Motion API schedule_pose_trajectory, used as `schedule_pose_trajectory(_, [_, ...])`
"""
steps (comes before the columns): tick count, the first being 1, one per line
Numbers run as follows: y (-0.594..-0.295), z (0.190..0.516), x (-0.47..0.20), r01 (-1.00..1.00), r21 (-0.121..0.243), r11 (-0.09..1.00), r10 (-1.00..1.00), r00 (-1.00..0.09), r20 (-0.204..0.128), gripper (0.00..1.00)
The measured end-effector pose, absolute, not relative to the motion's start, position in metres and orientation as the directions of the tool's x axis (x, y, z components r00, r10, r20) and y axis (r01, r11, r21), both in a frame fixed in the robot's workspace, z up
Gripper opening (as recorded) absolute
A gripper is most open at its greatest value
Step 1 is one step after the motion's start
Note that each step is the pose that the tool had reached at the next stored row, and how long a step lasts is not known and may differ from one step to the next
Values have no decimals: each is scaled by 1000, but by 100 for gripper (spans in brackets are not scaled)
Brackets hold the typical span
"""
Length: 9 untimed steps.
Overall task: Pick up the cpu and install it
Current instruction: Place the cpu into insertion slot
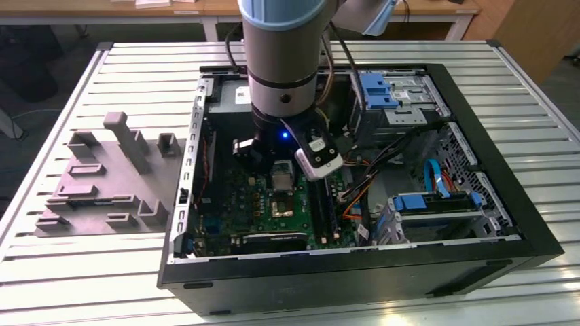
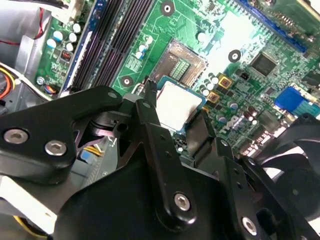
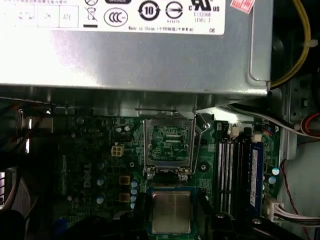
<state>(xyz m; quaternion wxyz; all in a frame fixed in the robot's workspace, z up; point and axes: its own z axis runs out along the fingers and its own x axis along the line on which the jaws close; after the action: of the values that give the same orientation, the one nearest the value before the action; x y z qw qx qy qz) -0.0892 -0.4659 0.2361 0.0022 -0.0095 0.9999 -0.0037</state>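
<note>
Pincer (image 2: 174, 107) of mine is pinching the cpu (image 3: 171, 212) by its edges; I'm holding it over the motherboard (image 2: 200, 20), just beside the open socket frame (image 3: 169, 142), inside the computer case (image 1: 344, 275).

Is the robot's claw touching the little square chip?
Touching. In the second wrist view, the gripper has its black fingers pressed against opposite edges of the cpu, with no gap showing.

The light is hard and fairly bright. The case (image 1: 534, 238) interior lies in shadow, while glare whitens the cpu (image 2: 177, 102) and the motherboard (image 2: 235, 30).
</note>
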Motion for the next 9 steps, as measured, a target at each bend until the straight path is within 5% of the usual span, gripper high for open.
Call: schedule_pose_trajectory(9, [-470,228,-89,-4,-7,1000,-4,-1000,-4,47])
